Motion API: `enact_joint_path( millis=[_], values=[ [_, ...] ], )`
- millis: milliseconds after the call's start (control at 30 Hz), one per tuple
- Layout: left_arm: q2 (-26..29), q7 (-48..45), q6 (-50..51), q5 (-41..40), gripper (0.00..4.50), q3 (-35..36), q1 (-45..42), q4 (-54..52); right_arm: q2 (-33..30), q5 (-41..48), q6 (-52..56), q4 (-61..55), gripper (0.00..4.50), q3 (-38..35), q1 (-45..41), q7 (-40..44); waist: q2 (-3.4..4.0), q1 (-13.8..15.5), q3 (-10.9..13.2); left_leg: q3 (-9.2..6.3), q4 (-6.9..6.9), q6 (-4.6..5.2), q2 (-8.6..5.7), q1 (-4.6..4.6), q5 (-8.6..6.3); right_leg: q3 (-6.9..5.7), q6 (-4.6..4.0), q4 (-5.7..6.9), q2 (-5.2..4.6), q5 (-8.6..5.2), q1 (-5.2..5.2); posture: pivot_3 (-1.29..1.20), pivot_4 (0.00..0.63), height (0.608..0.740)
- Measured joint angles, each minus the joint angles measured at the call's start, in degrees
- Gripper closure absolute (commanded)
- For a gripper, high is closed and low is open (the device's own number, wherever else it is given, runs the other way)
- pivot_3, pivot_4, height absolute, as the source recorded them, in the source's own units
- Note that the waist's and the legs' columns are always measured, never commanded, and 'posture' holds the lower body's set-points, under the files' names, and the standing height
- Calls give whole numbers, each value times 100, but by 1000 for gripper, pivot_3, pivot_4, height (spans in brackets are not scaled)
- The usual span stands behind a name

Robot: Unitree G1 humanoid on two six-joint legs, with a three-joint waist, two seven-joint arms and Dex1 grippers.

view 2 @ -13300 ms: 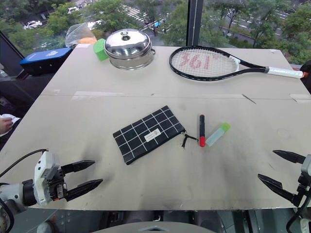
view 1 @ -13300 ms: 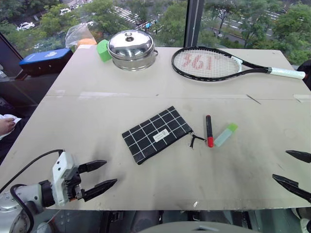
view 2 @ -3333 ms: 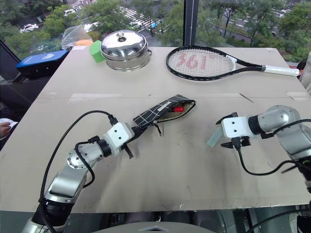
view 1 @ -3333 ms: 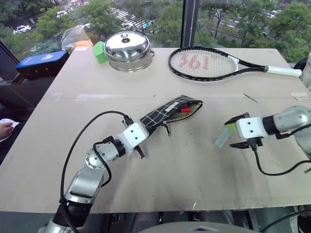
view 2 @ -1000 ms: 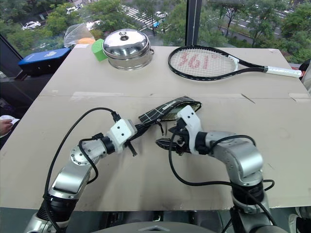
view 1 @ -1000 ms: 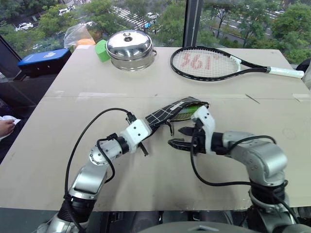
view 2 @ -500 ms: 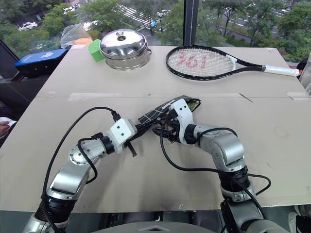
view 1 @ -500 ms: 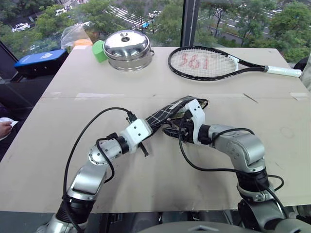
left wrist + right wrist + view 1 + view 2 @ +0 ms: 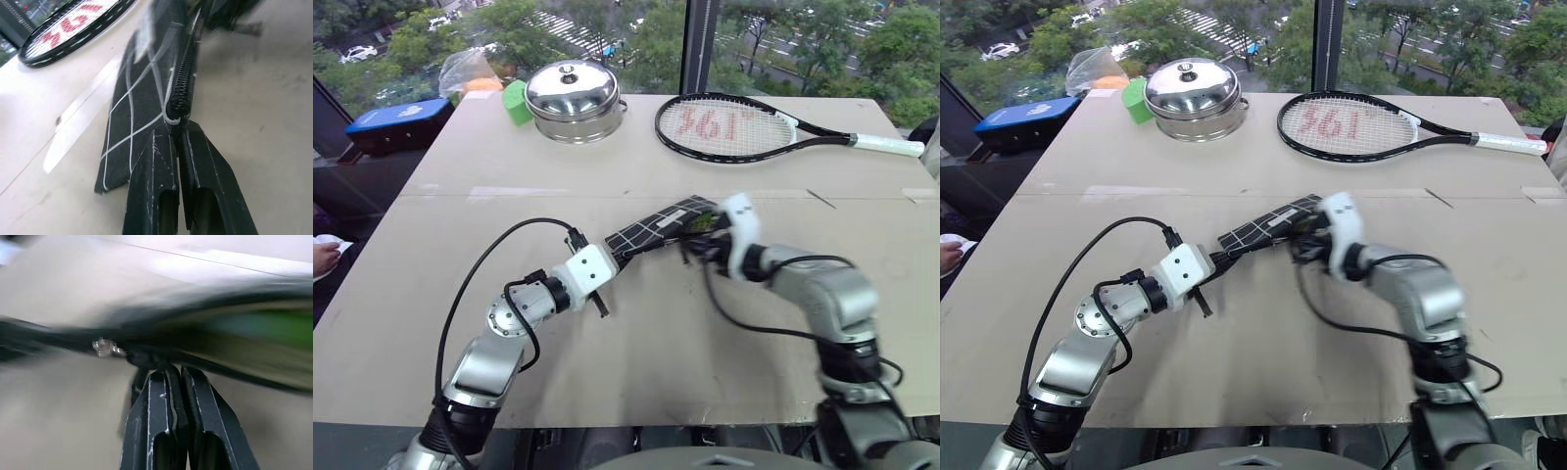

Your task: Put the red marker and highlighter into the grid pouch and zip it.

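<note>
Left jaws (image 9: pixel 178 128) clamp the grid pouch (image 9: pixel 651 228) by its near end; right jaws (image 9: pixel 168 372) pinch shut at its zipper, green showing inside; racket (image 9: pixel 744 129) and pot (image 9: pixel 574 101) lie well beyond on the counter (image 9: pixel 450 225)

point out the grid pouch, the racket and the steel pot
grid pouch (image 9: pixel 651 228), left eye view, on its gridded side panel
racket (image 9: pixel 724 127), left eye view, on the strings
steel pot (image 9: pixel 574 90), left eye view, on the lid
</note>
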Motion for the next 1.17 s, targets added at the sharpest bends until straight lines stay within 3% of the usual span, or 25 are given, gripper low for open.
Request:
enact_joint_path(
  millis=[100, 400, 500, 633, 700, 733, 833, 900, 1167],
  values=[
    [6, 57, -242, 127, 4500, -8, -149, 269, -954, -282, -358, 510, 4414, -334, 83, 10, 0, 2, 1, 6, -4, 0, -1, 1, 0, 2, -16, 0, 6, -10, 0, 0, 150, 740],
    [-73, 153, -564, 282, 4500, -132, -527, 700, -1165, -327, -749, 346, 4414, -89, 434, 147, -1, -63, 0, 5, -19, 0, 9, 10, 0, 6, 6, 6, 25, 2, -2, 0, 150, 740],
    [22, -249, -501, 7, 3651, -129, -530, 819, -1421, -372, -1172, -52, 3243, -22, 852, 341, -2, -24, 0, 6, -14, 1, 9, 3, 0, 8, 8, 0, 9, 0, -1, 0, 150, 740],
    [295, -999, -362, -845, 1858, 118, -190, 788, -1929, -399, -1931, -541, 1333, -116, 1748, 798, -3, -5, 1, 6, -10, 2, 10, -1, -1, 10, 13, -6, 6, -4, -1, 0, 150, 740],
    [412, -1290, 42, -1490, 1054, 521, 180, 593, -2098, -336, -2517, -765, 502, -574, 2549, 1204, -2, 0, 3, 6, -10, 2, 11, -1, -1, 11, 18, -4, 8, -8, -3, 0, 150, 740],
    [392, -1288, 87, -1599, 1046, 621, 272, 509, -2100, -309, -2621, -835, 396, -687, 2687, 1272, -2, 14, 3, 5, -12, 2, 12, -2, -1, 13, 22, -5, 6, -10, -3, 0, 150, 740],
    [846, -1608, 932, -2603, 1046, 1660, 1562, 25, -2043, 41, -3855, -1237, 396, -2299, 4579, 2238, -14, 70, -7, 1, -21, -6, 18, 32, -13, 13, 51, -5, 8, -32, 21, 0, 150, 740],
    [999, -1803, 1320, -3092, 1046, 2140, 1875, -108, -1905, 226, -4700, -1311, 396, -3102, 5154, 2758, -7, 85, -1, 0, -11, -6, 18, 29, -14, 12, 51, -9, 6, -58, 17, 0, 150, 740],
    [1144, -2120, 1362, -3348, 1046, 2715, 2395, -250, -1721, 696, -5656, -1233, 396, -4321, 6210, 3578, 7, 90, 7, 1, 2, -32, 17, 42, -29, 35, 43, -8, -39, -55, 27, 0, 150, 740]
  ],
)
